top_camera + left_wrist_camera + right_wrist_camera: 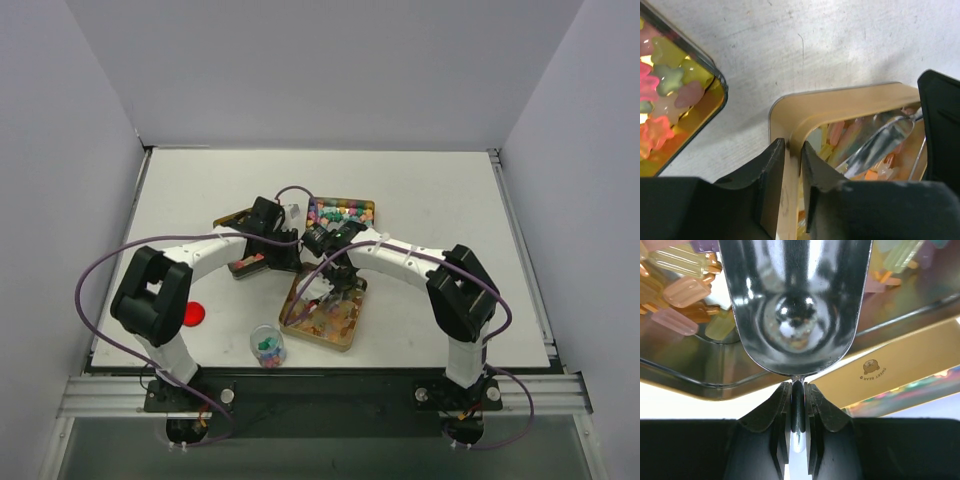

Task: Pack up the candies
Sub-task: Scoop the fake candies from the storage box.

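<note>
My left gripper [792, 145] is shut on the wall of a gold tin [840, 102] that holds pale popsicle-shaped candies [836, 131]. My right gripper [798, 385] is shut on the handle of a shiny metal scoop [795, 300], whose bowl looks empty and hangs over candies [682, 292] in a tin. The scoop's tip [880, 142] shows inside the held tin. In the top view both grippers, left [283, 248] and right [336, 272], meet among three open tins in the table's middle. A small clear jar [267, 345] with a few candies stands at the front.
A second tin of star-shaped candies [670, 85] lies close to the left of the held tin. A back tin [340, 212] is full of multicoloured candies, and a front tin [325, 318] holds more. A red round lid [195, 314] lies front left. Grey walls enclose the table.
</note>
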`<state>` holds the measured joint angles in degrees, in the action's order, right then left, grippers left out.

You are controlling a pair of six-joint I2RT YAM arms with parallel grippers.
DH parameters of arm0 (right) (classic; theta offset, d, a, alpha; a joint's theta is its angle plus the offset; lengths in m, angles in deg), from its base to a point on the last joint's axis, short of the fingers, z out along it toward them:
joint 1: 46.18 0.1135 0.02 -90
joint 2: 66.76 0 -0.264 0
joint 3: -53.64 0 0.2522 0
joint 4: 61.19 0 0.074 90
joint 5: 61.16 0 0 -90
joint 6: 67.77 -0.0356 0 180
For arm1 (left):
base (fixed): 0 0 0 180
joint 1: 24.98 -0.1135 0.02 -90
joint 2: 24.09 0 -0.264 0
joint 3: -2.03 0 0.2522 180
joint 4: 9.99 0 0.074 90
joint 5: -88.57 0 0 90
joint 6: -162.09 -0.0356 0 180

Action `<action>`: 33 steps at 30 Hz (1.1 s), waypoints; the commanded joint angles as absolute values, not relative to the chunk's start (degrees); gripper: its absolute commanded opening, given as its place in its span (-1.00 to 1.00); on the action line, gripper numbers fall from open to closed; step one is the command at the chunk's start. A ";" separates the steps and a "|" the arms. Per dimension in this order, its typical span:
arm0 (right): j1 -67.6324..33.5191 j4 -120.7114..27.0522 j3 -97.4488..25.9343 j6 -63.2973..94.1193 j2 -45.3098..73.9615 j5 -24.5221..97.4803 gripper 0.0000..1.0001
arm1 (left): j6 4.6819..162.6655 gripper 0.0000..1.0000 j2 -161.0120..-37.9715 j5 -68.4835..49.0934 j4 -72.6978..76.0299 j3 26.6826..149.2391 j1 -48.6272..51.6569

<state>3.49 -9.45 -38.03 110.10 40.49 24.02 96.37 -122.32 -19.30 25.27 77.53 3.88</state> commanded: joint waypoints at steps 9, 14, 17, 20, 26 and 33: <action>7.43 -8.05 -34.12 112.84 36.95 18.83 -1.00 | 100.83 -1.00 -128.50 -20.95 25.92 83.20 4.90; 7.87 -6.39 -39.65 110.91 42.05 14.00 -1.00 | 103.55 -1.00 -128.76 -19.72 26.53 85.57 5.16; 8.22 -5.86 -41.15 110.12 44.07 12.41 -1.00 | 106.36 -1.00 -128.41 -18.23 27.76 86.54 5.25; 8.75 -5.50 -41.51 110.20 44.34 12.58 -1.00 | 107.95 -1.00 -128.15 -16.91 29.08 87.51 5.16; 9.45 -4.62 -41.25 109.59 44.60 12.58 -1.00 | 109.71 -1.00 -127.53 -15.15 29.96 88.21 5.25; 10.42 -4.36 -43.00 106.34 42.41 18.55 -1.00 | 109.89 -1.00 -127.53 -14.71 29.96 88.39 5.16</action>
